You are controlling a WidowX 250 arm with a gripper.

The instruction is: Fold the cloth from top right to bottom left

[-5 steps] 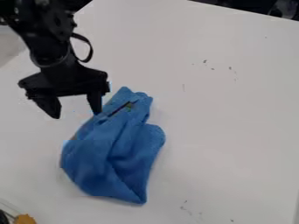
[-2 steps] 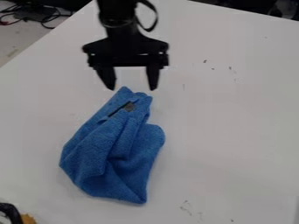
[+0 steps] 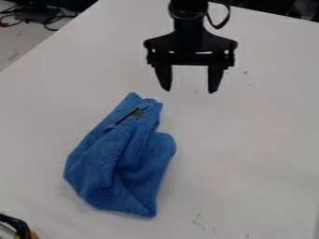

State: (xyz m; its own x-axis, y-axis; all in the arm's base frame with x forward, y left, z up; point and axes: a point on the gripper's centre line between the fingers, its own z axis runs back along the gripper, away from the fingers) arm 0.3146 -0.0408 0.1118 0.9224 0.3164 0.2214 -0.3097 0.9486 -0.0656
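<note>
The gripper [image 3: 189, 89] hangs open above and to the right of the cloth's top end, its two fingers apart with nothing between them. Below it and to the left, the blue cloth [image 3: 118, 158] lies bunched on the white table in a heap. Its tip points up, and creases run down its length to a corner at the lower right. A small dark gap with a greyish patch shows near the top of the cloth. Gripper and cloth are apart.
The white table [image 3: 249, 140] carries a few small dark marks. Black cables [image 3: 42, 17] lie beyond its upper left edge. A dark, curved object [image 3: 17, 225] with a yellowish part stands at the bottom left corner.
From the cloth's upper left, the gripper has moved right, past its top end, and slightly up, staying open. The cloth keeps its place. The dark object at bottom left has shifted further into view.
</note>
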